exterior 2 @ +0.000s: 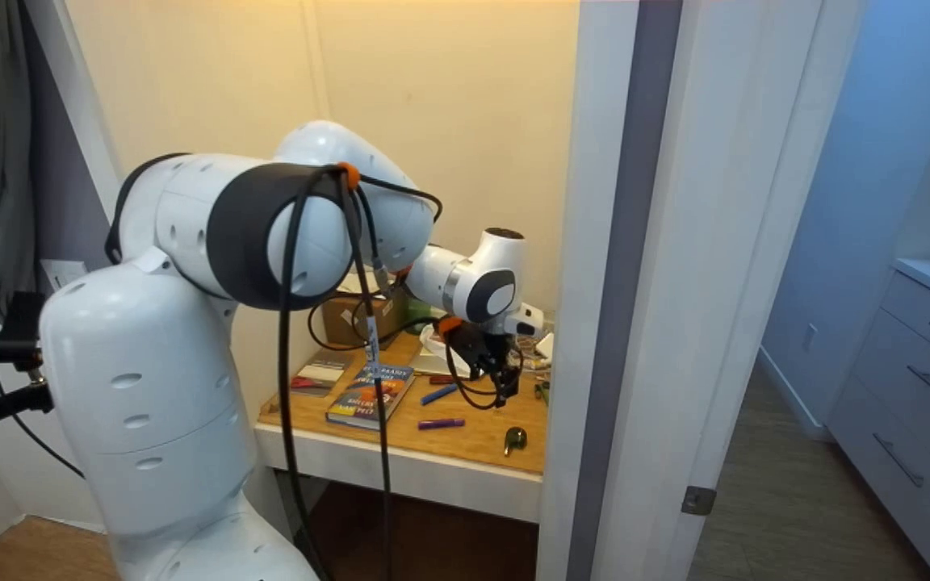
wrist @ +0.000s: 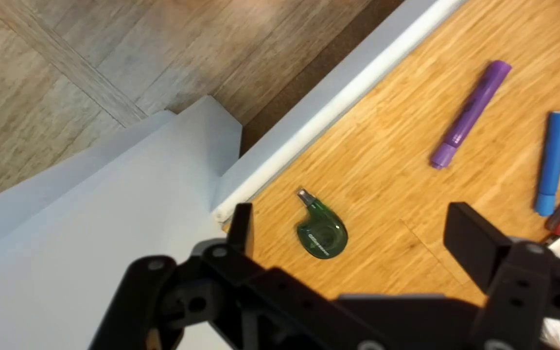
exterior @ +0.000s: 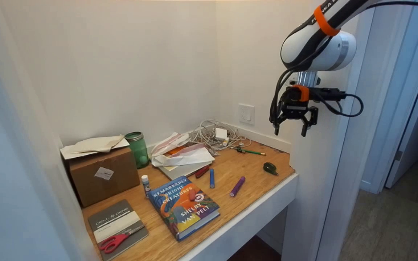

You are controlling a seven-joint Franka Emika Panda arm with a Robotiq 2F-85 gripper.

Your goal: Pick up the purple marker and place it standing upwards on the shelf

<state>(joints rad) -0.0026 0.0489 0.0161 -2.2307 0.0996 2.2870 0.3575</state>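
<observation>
One shelf (exterior: 252, 169) holds one purple marker (exterior: 237, 186) and one jar (exterior: 137, 149).

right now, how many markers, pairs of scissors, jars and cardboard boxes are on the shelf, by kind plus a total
Markers (purple marker, blue marker): 2
Red-handled scissors: 1
Green jar: 1
Cardboard box: 1
Total: 5
</observation>
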